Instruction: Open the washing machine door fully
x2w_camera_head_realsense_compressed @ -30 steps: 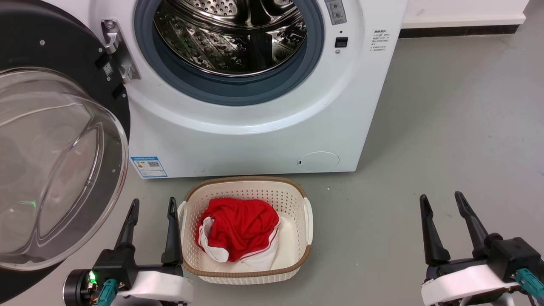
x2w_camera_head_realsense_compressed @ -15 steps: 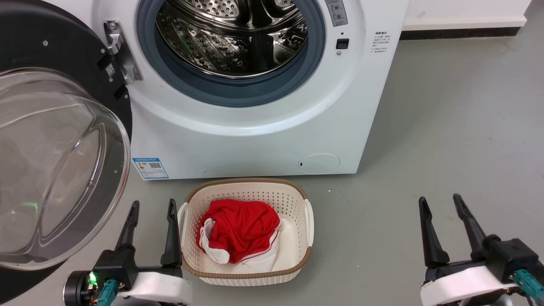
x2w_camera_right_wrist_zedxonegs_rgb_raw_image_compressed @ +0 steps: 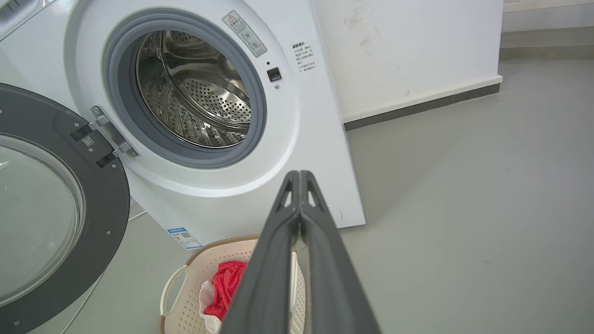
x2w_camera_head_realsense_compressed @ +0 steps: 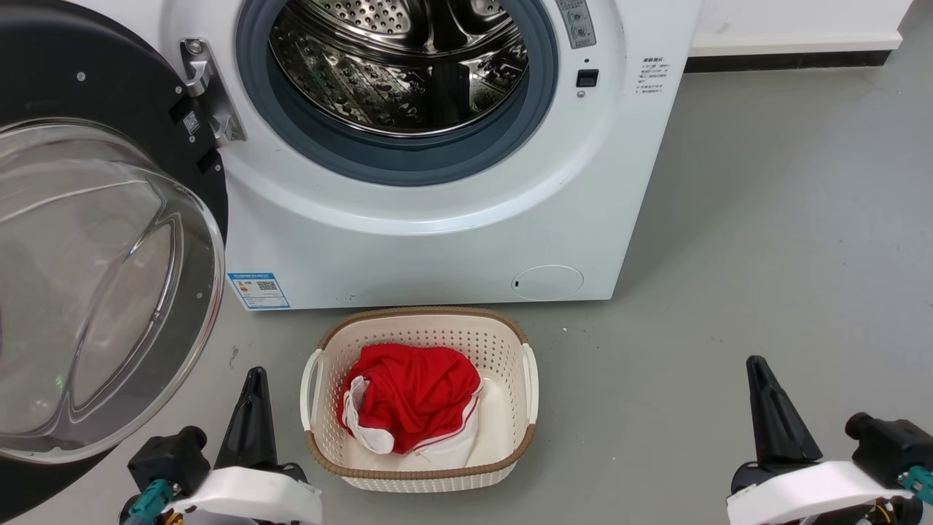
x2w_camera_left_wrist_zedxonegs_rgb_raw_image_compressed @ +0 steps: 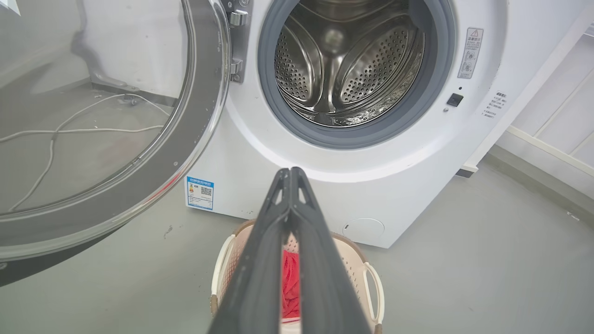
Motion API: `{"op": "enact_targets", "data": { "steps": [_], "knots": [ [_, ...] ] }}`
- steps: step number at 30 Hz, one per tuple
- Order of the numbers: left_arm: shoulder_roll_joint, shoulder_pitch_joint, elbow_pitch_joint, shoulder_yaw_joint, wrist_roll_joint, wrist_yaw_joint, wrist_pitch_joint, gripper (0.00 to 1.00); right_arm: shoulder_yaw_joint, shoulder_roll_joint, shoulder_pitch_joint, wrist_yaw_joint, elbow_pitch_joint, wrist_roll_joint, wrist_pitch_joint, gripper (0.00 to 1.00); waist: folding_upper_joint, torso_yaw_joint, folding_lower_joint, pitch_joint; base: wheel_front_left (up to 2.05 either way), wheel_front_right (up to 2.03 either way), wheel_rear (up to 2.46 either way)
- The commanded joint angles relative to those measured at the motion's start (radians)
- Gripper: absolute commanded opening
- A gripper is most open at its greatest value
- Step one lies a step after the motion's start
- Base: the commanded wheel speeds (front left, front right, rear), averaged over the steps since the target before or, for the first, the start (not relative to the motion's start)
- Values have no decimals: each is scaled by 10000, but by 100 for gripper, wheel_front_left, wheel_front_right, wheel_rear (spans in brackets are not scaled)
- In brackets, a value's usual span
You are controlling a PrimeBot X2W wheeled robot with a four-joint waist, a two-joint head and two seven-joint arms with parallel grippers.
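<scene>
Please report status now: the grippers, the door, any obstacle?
Left gripper and right gripper shut, empty. Washing machine door wide open, left of drum. Basket with red cloth on floor, apart from door.

**Washer and basket share a bare grey floor**
On the smooth grey floor point(x2w_camera_head_realsense_compressed: 765, 219), a white washing machine point(x2w_camera_head_realsense_compressed: 408, 248) stands at twelve o'clock. A cream perforated basket point(x2w_camera_head_realsense_compressed: 408, 337) with a brown rim sits just before it at six o'clock, and a white cable point(x2w_camera_left_wrist_zedxonegs_rgb_raw_image_compressed: 93, 130) trails at nine o'clock.
</scene>
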Motion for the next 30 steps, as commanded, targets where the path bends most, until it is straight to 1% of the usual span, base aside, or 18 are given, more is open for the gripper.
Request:
{"op": "enact_targets", "data": {
  "steps": [1,17,19,30],
  "knots": [
    [-15,-272,-92,107,-552,-69,108,0,-12,-95,-342,-1,-55,607,93,0,0,1,0,-9,0,0,0],
    [-59,-514,198,362,-3241,-375,773,0,-81,-212,-650,-2,334,3434,533,0,0,10,0,-84,0,0,0],
    [-62,-530,213,377,-3395,-393,811,0,-87,-216,-669,-2,356,3593,561,0,0,10,0,-89,0,0,0],
    [-88,-667,389,526,-4965,-569,1212,0,-160,-256,-835,-2,578,5216,846,0,0,17,0,-141,0,0,0]
  ]
}}
